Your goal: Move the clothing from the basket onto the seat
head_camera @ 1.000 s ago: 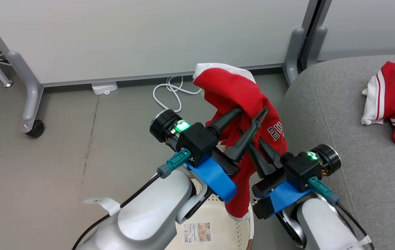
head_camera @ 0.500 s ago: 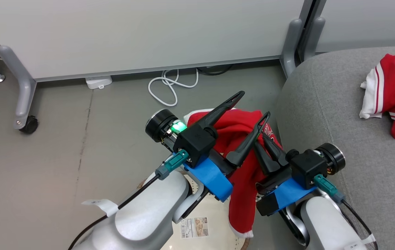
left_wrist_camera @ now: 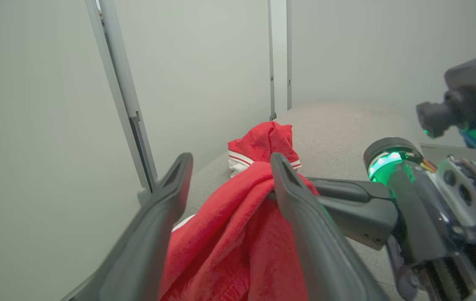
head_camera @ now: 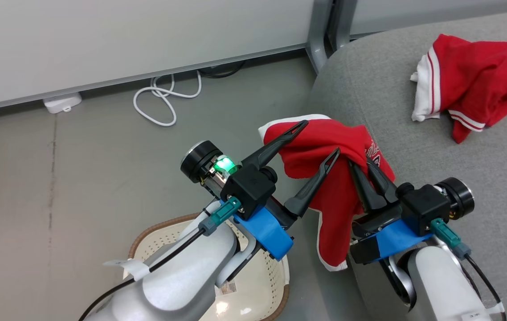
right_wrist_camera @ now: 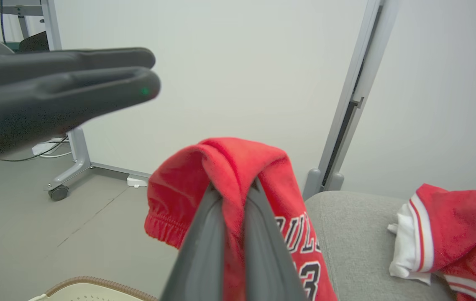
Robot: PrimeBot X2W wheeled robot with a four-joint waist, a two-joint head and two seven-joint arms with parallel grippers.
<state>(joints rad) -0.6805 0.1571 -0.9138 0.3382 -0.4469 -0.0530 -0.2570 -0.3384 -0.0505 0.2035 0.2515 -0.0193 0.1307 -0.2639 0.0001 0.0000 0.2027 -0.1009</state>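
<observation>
Since the earlier frames the left end effector had let go of the held garment and its two fingers had come apart. The head camera had also turned toward the seat, so the whole picture had shifted to the left. At this moment the left end effector was spread wide. The cloth passed between its fingers and leaned on the inner one, but it was not gripped there. The right end effector was pressed together on a fold near the top of the held garment, and this pinch carried all of it. The garment hung down with its long axis almost vertical, just beside the rounded left edge of the seat, and its lower hem was in the air between the seat and the basket. The second garment already lay on the seat, well apart, further to the right and back. The free cushion lay to the right of the gripping fingers, and the right arm was the nearer one. In my judgement this arm needed to carry the cloth to the right, over the edge, before it opened.
</observation>
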